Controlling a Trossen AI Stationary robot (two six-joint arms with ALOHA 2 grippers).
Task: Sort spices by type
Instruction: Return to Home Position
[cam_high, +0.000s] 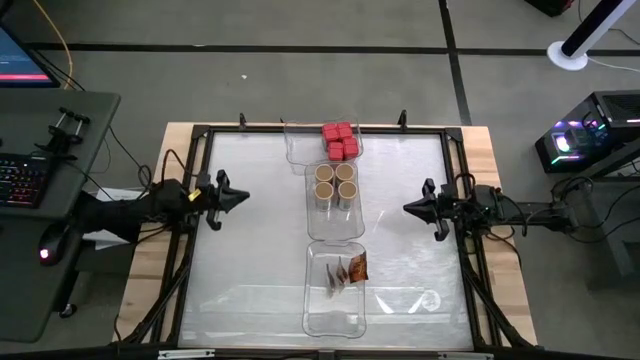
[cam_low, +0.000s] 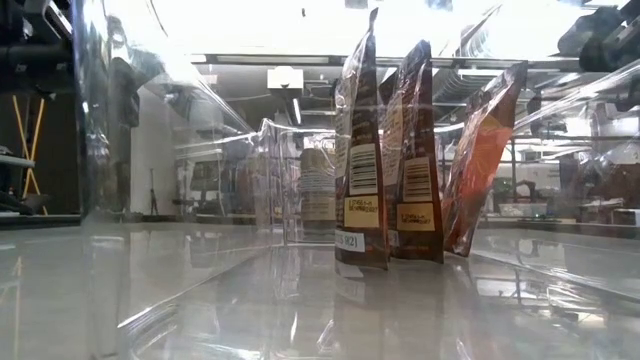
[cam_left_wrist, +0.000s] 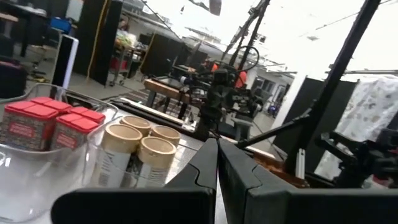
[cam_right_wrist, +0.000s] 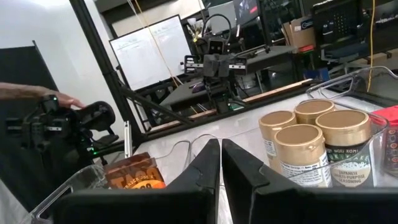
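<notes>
Several red boxy containers (cam_high: 340, 141) stand in the far clear tray (cam_high: 296, 150). Several round jars with tan tops (cam_high: 334, 185) stand upright in the middle tray (cam_high: 312, 222). The brown-orange packets (cam_high: 349, 272) stand on their bottom edges in the near tray (cam_high: 318, 320); the low view shows them upright (cam_low: 395, 160). My left gripper (cam_high: 243, 197) is shut and held level at the table's left side, clear of the trays. My right gripper (cam_high: 408, 208) is shut and level at the right side, pointing toward the trays. Neither holds anything.
The three clear trays run in a line down the table's middle. Black frame rails (cam_high: 200, 135) edge the table. A keyboard (cam_high: 20, 185) lies on a side desk left of the table. Beyond the table, in the right wrist view, a person's hand (cam_right_wrist: 59, 96) shows.
</notes>
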